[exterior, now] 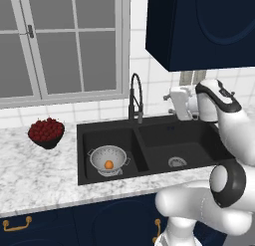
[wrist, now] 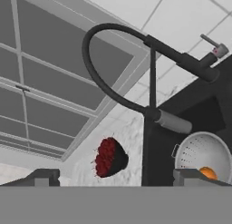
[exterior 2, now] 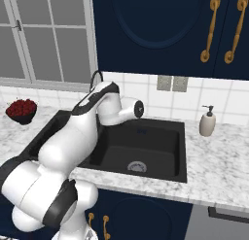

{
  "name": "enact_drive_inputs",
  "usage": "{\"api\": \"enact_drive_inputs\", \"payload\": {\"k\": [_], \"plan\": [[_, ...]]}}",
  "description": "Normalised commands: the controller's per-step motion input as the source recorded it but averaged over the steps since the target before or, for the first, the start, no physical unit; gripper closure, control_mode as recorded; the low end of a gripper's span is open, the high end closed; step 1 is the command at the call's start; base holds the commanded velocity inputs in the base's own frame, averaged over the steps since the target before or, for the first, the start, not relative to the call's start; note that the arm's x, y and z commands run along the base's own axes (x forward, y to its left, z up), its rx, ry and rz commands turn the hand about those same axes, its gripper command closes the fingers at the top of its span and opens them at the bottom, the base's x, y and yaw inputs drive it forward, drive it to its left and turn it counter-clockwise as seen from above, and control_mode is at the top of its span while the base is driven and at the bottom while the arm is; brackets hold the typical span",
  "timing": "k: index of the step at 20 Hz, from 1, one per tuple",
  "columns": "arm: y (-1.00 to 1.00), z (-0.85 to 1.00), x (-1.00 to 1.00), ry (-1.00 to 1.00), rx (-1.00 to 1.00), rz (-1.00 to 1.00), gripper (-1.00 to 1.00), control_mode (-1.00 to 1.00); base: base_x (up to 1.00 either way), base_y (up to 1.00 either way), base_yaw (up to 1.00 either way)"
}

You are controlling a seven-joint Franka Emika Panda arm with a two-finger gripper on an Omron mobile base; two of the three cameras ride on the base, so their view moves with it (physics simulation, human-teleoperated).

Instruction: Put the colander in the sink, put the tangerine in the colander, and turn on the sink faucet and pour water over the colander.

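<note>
The white-grey perforated colander sits in the left basin of the black double sink, and the small orange tangerine lies inside it. The black gooseneck sink faucet stands behind the divider, its spout end hanging by its stem; no water shows. My gripper hovers over the right basin's back edge, to the right of the faucet and apart from it, open and empty. In the hand view the faucet arches across the middle, with the colander and tangerine at lower right and my fingertips spread wide.
A dark bowl of red berries stands on the marble counter left of the sink. A beige soap dispenser stands to the sink's right. A window lies behind the faucet and a dark wall cabinet hangs above my hand.
</note>
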Motion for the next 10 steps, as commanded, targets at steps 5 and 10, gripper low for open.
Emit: {"api": "enact_drive_inputs", "payload": {"k": [5, 10], "plan": [[0.0, 0.0, 0.53, 0.0, 0.02, 0.01, -1.0, -1.0, 0.0, 0.0, 0.0], [0.0, -0.06, 0.48, 0.0, 0.0, 0.02, -1.0, -1.0, 0.0, 0.0, 0.0]]}}
